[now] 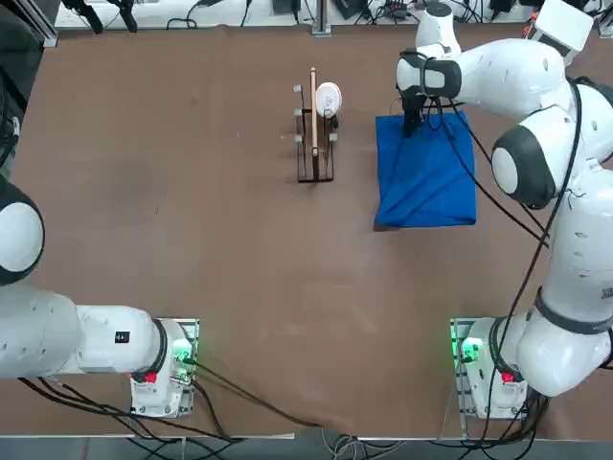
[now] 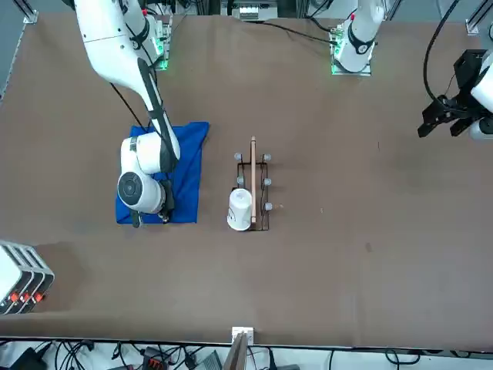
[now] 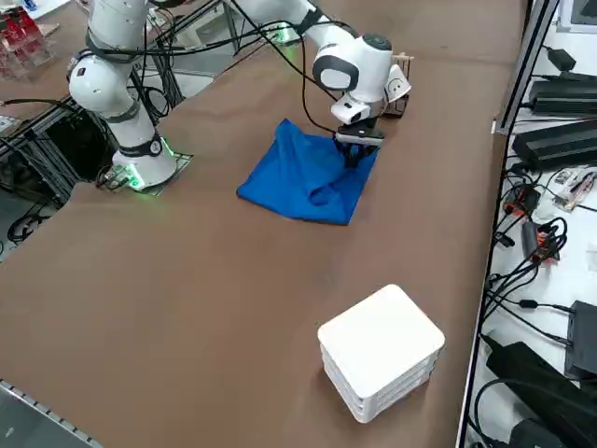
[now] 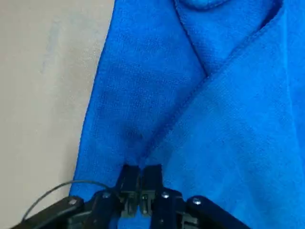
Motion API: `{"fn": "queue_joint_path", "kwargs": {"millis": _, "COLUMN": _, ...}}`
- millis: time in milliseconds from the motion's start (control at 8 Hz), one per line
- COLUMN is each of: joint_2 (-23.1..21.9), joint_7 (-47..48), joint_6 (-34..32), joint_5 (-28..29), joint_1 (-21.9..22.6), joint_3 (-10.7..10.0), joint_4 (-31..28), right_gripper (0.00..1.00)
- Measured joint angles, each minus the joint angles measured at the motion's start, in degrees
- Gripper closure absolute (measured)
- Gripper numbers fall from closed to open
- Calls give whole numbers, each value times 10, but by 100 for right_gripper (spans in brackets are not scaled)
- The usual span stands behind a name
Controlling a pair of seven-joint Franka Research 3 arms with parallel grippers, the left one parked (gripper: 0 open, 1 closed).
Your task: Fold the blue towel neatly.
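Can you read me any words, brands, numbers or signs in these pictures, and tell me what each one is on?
None that I can read.
White upper arm section of the robot, right arm: a tiny dark square mark, too small to read.
White cup-like object: a faint mark at its edge, too small to read.
Blue towel: no lettering visible.

The right arm (image 1: 551,163) wears glossy white rounded shells with dark grey bands and round caps at the joints, slim black cables (image 1: 558,192) trailing along it (glowing green at the base (image 1: 488,359), with a dot of red), and ends in a black tool (image 4: 141,179) dotted with silvery screws (image 4: 197,201).
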Motion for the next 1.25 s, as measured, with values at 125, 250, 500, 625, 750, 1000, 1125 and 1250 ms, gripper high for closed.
{"fn": "queue_joint_path", "kwargs": {"millis": 125, "joint_2": 0, "joint_7": 0, "joint_6": 0, "joint_5": 0, "joint_1": 0, "joint_3": 0, "joint_4": 2, "right_gripper": 98}}
{"fn": "queue_joint_path", "kwargs": {"millis": 250, "joint_2": 0, "joint_7": 0, "joint_6": 0, "joint_5": 0, "joint_1": 0, "joint_3": 0, "joint_4": 3, "right_gripper": 98}}
{"fn": "queue_joint_path", "kwargs": {"millis": 500, "joint_2": 0, "joint_7": -10, "joint_6": 0, "joint_5": 0, "joint_1": 0, "joint_3": 0, "joint_4": 3, "right_gripper": 98}}
{"fn": "queue_joint_path", "kwargs": {"millis": 625, "joint_2": -1, "joint_7": -22, "joint_6": 0, "joint_5": 0, "joint_1": 0, "joint_3": 0, "joint_4": 3, "right_gripper": 98}}
{"fn": "queue_joint_path", "kwargs": {"millis": 750, "joint_2": -2, "joint_7": -30, "joint_6": -1, "joint_5": 0, "joint_1": 0, "joint_3": 0, "joint_4": 4, "right_gripper": 98}}
{"fn": "queue_joint_path", "kwargs": {"millis": 1000, "joint_2": -10, "joint_7": -61, "joint_6": -4, "joint_5": -1, "joint_1": 5, "joint_3": 0, "joint_4": 6, "right_gripper": 98}}
{"fn": "queue_joint_path", "kwargs": {"millis": 1125, "joint_2": -18, "joint_7": -91, "joint_6": -13, "joint_5": -1, "joint_1": 10, "joint_3": 0, "joint_4": 6, "right_gripper": 98}}
{"fn": "queue_joint_path", "kwargs": {"millis": 1250, "joint_2": -29, "joint_7": -116, "joint_6": -23, "joint_5": -1, "joint_1": 13, "joint_3": 0, "joint_4": 8, "right_gripper": 98}}
